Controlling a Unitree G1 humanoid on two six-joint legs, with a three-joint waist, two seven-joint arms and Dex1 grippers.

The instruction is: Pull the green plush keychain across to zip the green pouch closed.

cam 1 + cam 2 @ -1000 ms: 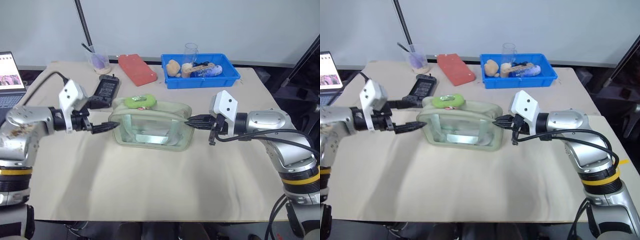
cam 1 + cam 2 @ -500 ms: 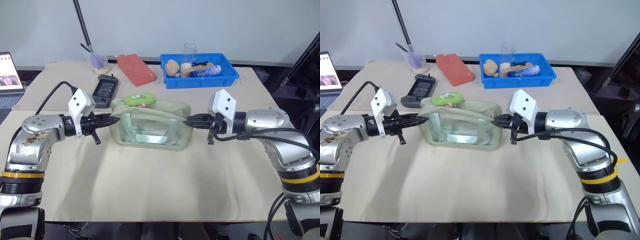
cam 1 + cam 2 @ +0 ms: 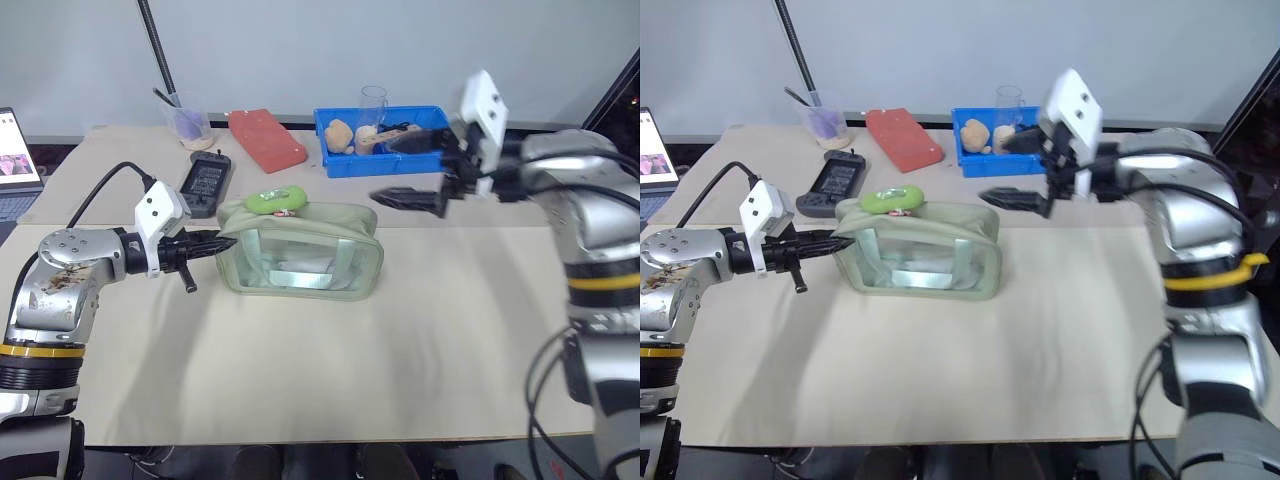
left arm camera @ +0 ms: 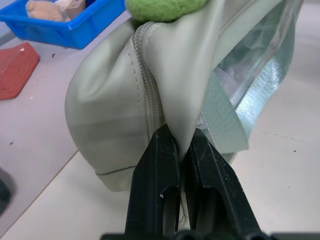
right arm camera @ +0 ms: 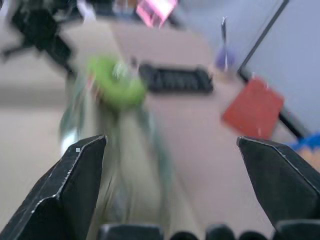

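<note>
Beige tabletop; boxy sage-green fabric pouch (image 3: 300, 250) at centre, zip not yet drawn.
Left gripper (image 4: 176, 142) pinches pouch's end; right gripper (image 3: 398, 168) hangs spread beyond its far end; fuzzy lime-green ring keychain (image 3: 277, 201) sits atop; grasp it squarely, pull steadily along the zip.

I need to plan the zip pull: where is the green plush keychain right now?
In the head views, the green plush keychain lies on top of the green pouch, toward its left end, near the left gripper pinching that end.

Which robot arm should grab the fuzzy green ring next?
Probably the right. Its gripper is open and free above the table, while the left gripper is shut on the pouch end, steadying it. The ring sits on top near that end.
</note>
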